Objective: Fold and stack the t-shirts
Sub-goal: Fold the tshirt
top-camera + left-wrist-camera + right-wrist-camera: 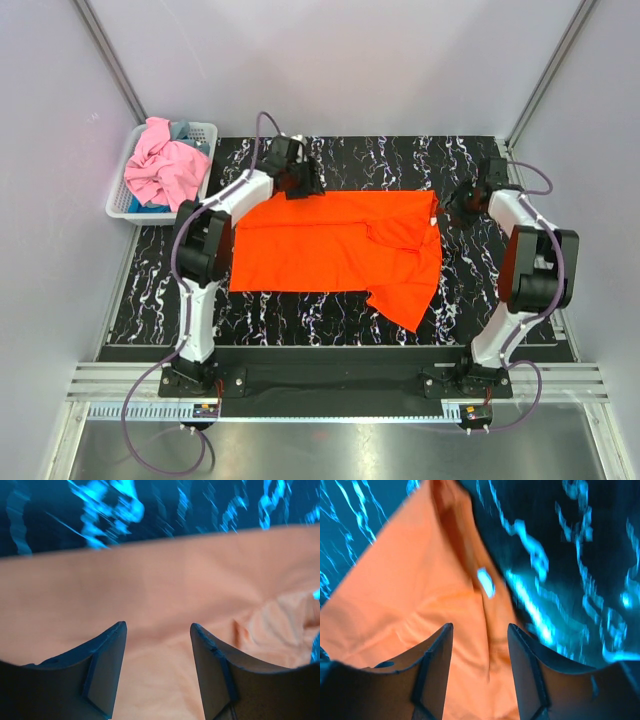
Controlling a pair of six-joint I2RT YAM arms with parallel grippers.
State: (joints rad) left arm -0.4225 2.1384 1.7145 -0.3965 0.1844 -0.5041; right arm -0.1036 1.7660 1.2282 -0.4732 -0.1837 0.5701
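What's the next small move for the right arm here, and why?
Probably lift the right gripper clear and move it a little left to the far right corner of the orange t-shirt. Its jaws stand open, holding nothing, and that corner lies just beside them.

Plain pale grey walls [340,60] closed in the table on three sides, with thin metal strips [112,62] running down the far corners. The table top [300,312] was black with white marble veins. A ribbed aluminium rail [330,412] and a dull steel sheet [330,450] lay along its near edge. The light was soft and even.
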